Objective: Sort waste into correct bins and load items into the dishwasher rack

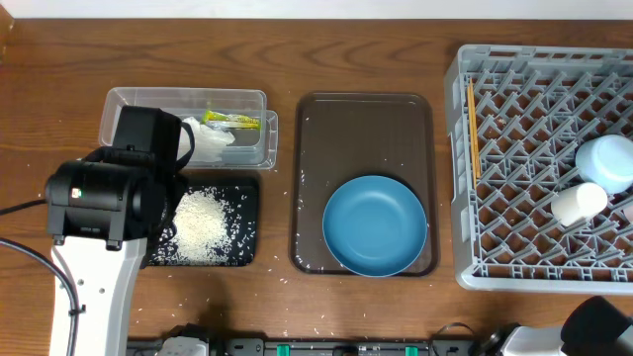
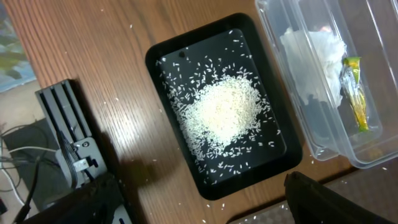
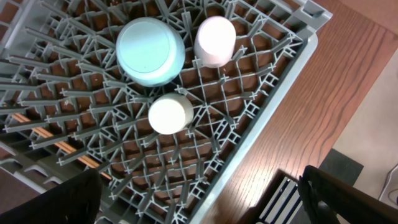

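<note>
Dishwasher rack (image 1: 458,198) holds one overturned light-blue bowl (image 3: 150,51), two cups (image 3: 170,114), and chopsticks (image 1: 472,129) lying near-to-far; left gripper (image 2: 205,199) and right gripper (image 3: 199,193) are spread, empty.

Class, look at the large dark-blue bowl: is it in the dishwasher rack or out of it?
Out. The dark-blue bowl sits open side up on the brown tray, beside the grey rack, not in it.

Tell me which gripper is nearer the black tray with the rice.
Left. The left gripper hangs open directly above the black tray; the right gripper is far off, by the grey rack.
</note>
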Controlling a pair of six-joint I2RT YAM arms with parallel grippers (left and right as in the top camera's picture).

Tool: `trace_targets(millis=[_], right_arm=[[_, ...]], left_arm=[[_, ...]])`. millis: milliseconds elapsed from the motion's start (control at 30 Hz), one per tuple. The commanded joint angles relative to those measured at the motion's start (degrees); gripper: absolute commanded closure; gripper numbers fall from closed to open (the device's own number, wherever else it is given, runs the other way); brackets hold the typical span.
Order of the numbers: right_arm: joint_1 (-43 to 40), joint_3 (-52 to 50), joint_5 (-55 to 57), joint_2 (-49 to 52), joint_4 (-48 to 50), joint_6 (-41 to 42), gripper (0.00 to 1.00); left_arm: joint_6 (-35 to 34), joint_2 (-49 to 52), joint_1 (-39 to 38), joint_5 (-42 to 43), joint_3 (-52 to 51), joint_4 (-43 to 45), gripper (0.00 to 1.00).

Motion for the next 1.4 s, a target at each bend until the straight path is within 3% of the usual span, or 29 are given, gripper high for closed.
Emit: trace_targets(millis=[0, 500, 767, 900, 1000, 1267, 1367], right_arm=[[-0.48, -0.04, -0.04, 0.0, -0.09, 0.76, 0.01], [-0.48, -0.04, -0.04, 0.0, -0.09, 0.79, 0.01], [-0.48, -0.04, -0.04, 0.0, -0.09, 0.76, 0.01], [-0.48, -0.04, -0.04, 0.0, -0.09, 0.76, 0.01], [-0.48, -0.04, -0.04, 0.0, -0.09, 0.79, 0.01], [-0.48, -0.04, -0.04, 0.0, -0.09, 0.79, 0.01], [-0.48, -0.04, -0.04, 0.0, -0.09, 0.79, 0.01]], left_arm=[[0.61, -0.17, 0.11, 0.66, -0.04, -4.48, 0.12], [0.57, -0.11, 0.11, 2.71, -0.04, -3.8, 0.12], [0.59, -0.09, 0.11, 1.14, -0.04, 2.03, 0.12], [0.79, -0.09, 0.13, -11.19, -0.04, 3.28, 0.12], [6.1, -0.11, 0.15, -18.23, -0.04, 2.6, 0.12], [8.94, -0.11, 0.74, -31.85, -0.04, 0.39, 0.12], [8.92, -0.11, 2.95, -32.44, -0.04, 0.48, 0.12]])
